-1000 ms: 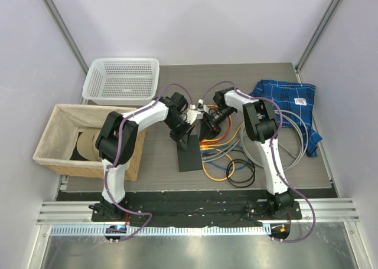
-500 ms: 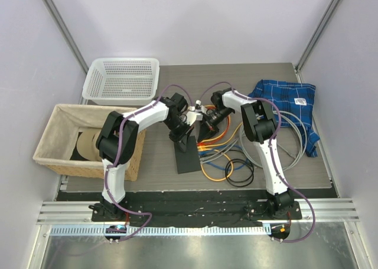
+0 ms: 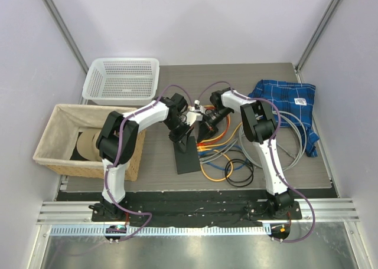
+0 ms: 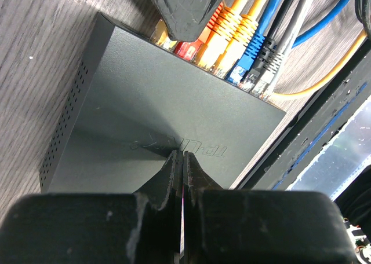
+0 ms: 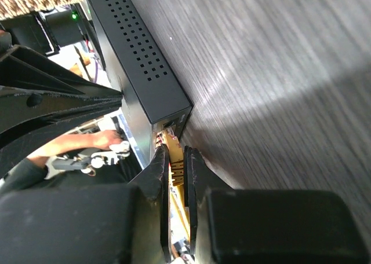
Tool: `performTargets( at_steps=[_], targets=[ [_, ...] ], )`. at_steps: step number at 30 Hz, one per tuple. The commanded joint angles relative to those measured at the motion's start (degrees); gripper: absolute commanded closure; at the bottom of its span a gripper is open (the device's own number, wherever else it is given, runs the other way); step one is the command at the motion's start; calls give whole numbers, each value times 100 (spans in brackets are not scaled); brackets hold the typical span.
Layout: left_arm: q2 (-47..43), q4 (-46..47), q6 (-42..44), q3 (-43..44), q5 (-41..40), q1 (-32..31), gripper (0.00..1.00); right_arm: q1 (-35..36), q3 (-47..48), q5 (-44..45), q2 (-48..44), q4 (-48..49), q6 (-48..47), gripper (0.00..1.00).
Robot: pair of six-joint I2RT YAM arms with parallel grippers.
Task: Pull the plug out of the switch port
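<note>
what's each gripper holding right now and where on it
The right gripper pinches the yellow plug by its body, right at the switch's end port. The left gripper is shut on nothing, its tips at the switch's top.

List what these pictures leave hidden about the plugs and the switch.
- Right wrist view: the right gripper shows only a sliver of the plug between its fingers; the latch is hidden.
- Left wrist view: the right gripper's finger covers part of the plug it holds.
- Left wrist view: the left gripper hides whether its tips press the switch.
- Top view: both grippers overlap the switch; the plugs are too small to separate.
</note>
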Motion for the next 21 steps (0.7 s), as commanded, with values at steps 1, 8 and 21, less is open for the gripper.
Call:
performTargets(
  at_steps=[1,8,21],
  targets=[
    [794,789,502,-478,-1610,-130,100,211,-256,2223,494,127,-1114,99],
    [759,824,493,-521,-1707,-157,100,-386,-309,1740,161,-848,-2853,99],
    [426,877,581,-557,-1681,-157,100,-870,779,994,-437,-1931,-4589,99]
  ],
)
